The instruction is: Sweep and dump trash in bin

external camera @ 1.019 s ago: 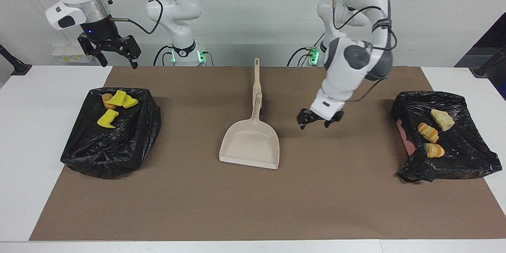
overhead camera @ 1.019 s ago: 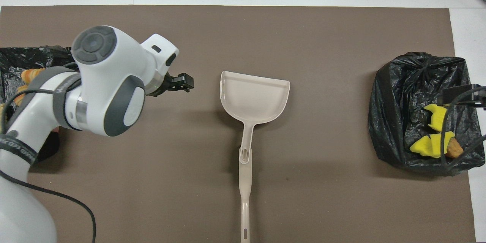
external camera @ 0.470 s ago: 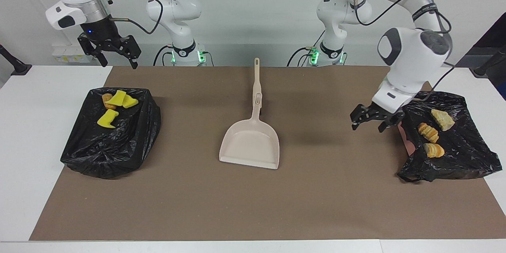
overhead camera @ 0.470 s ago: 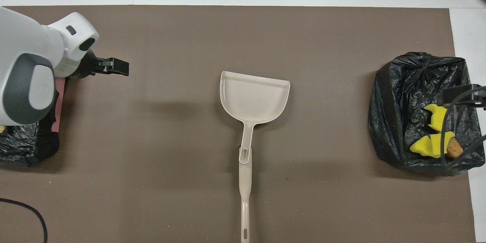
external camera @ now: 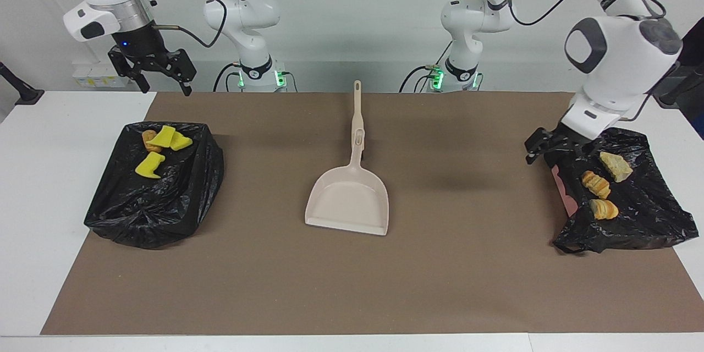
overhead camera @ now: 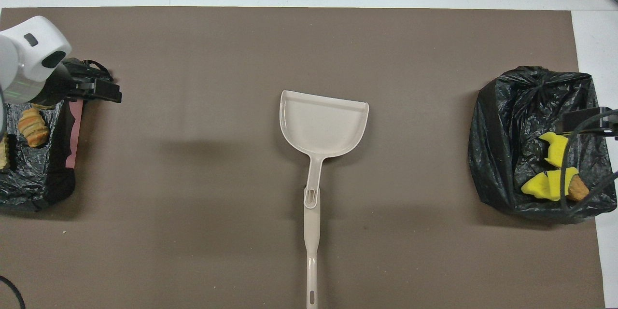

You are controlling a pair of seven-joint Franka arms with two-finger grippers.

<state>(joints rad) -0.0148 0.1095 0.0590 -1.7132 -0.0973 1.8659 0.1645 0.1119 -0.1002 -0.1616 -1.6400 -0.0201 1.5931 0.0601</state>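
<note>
The trash lies in two bins lined with black bags. Yellow wedges (external camera: 158,148) (overhead camera: 548,186) and a brown lump (external camera: 148,140) rest in the bin (external camera: 165,203) (overhead camera: 502,154) at the right arm's end. Two striped croissants (external camera: 597,184) (overhead camera: 31,128) and a tan chunk (external camera: 616,166) lie in the bin (external camera: 643,220) (overhead camera: 43,188) at the left arm's end. My left gripper (external camera: 544,151) (overhead camera: 104,91) hangs open and empty over that bin's inner edge. My right gripper (external camera: 164,80) (overhead camera: 582,123) waits raised and open, holding nothing, over the other bin's outer edge.
An empty beige dustpan (external camera: 349,201) (overhead camera: 323,120) lies flat mid-table on the brown mat (external camera: 440,275), its long handle pointing toward the robots. A pink strip (external camera: 566,192) shows under the bag at the left arm's end. White tabletop borders the mat.
My left arm has swung from beside the dustpan toward its own end of the table and now hangs over that bin's edge. The right arm, dustpan and trash have not moved.
</note>
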